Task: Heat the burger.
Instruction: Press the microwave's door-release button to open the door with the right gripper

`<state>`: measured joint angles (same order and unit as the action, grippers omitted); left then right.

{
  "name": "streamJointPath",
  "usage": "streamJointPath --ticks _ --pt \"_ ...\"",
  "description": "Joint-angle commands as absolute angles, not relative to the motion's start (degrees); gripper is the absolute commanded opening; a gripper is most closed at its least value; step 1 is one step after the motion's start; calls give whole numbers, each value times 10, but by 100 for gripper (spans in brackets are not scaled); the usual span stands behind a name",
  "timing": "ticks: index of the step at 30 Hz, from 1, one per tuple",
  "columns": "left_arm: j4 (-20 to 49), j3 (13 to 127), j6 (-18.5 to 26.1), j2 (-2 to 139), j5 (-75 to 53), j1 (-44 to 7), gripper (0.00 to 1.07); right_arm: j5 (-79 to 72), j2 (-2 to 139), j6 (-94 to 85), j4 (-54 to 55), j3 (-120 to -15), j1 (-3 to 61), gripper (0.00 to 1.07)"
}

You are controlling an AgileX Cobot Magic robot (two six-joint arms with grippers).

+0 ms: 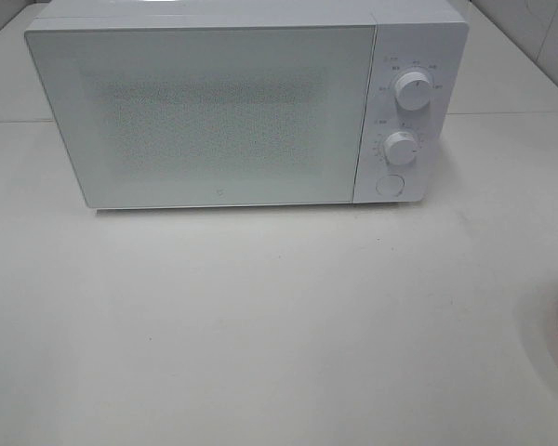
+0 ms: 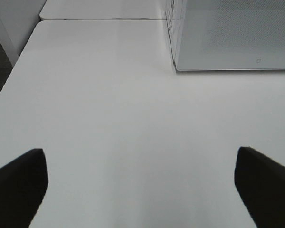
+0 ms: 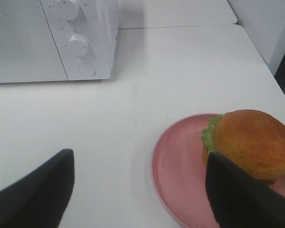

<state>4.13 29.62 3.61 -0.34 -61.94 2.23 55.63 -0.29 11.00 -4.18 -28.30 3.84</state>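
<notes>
The left gripper (image 2: 141, 164) is released, its jaws wide over the table (image 2: 109, 95), and we see nothing in it. The microwave (image 1: 205, 102) door is shut, so the burger would strike it unless we open it first. The interior is hidden, and the dial markings are too small to read. The right gripper (image 3: 137, 164) is also released and empty. The burger (image 3: 254, 137) sits on the plate (image 3: 175, 161) at the right, nearer than the microwave, with one finger covering its lower edge. A grip on the glossy dome may slip or drag the plate. The high view cuts off the burger and both arms.
</notes>
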Motion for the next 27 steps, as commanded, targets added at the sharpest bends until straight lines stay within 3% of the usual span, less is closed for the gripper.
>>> streamJointPath --ticks 1,27 --pt "46 296 36 -15 -613 23 100 551 -18 111 -43 -282 37 73" --pt "46 296 36 -15 -613 23 100 540 -18 111 -41 -290 37 73"
